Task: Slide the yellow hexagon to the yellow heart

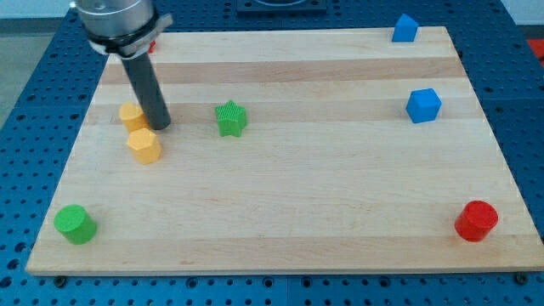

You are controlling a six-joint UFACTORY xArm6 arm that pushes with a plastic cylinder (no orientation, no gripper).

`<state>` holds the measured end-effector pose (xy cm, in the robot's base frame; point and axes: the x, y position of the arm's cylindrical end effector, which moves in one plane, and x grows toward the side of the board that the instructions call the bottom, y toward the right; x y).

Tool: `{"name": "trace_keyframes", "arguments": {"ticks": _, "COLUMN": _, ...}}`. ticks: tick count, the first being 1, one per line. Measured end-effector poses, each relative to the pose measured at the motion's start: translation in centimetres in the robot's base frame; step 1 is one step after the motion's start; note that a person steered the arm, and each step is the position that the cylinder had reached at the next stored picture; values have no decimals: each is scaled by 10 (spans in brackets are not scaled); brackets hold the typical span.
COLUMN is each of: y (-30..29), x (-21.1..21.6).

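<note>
The yellow hexagon lies on the wooden board at the view's left. The yellow heart sits just above and slightly left of it, partly hidden by the rod; the two look almost touching. My tip rests on the board right of the heart and just above-right of the hexagon, close to both.
A green star lies right of my tip. A green cylinder is at the bottom left, a red cylinder at the bottom right. Two blue blocks sit at the upper right. Something red peeks out behind the arm.
</note>
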<state>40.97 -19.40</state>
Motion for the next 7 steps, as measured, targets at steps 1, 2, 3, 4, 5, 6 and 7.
{"name": "trace_keyframes", "arguments": {"ticks": 1, "y": -14, "x": 1}}
{"name": "trace_keyframes", "arguments": {"ticks": 2, "y": 12, "x": 1}}
{"name": "trace_keyframes", "arguments": {"ticks": 3, "y": 57, "x": 1}}
{"name": "trace_keyframes", "arguments": {"ticks": 4, "y": 85, "x": 7}}
{"name": "trace_keyframes", "arguments": {"ticks": 5, "y": 86, "x": 32}}
{"name": "trace_keyframes", "arguments": {"ticks": 6, "y": 84, "x": 53}}
{"name": "trace_keyframes", "arguments": {"ticks": 7, "y": 60, "x": 56}}
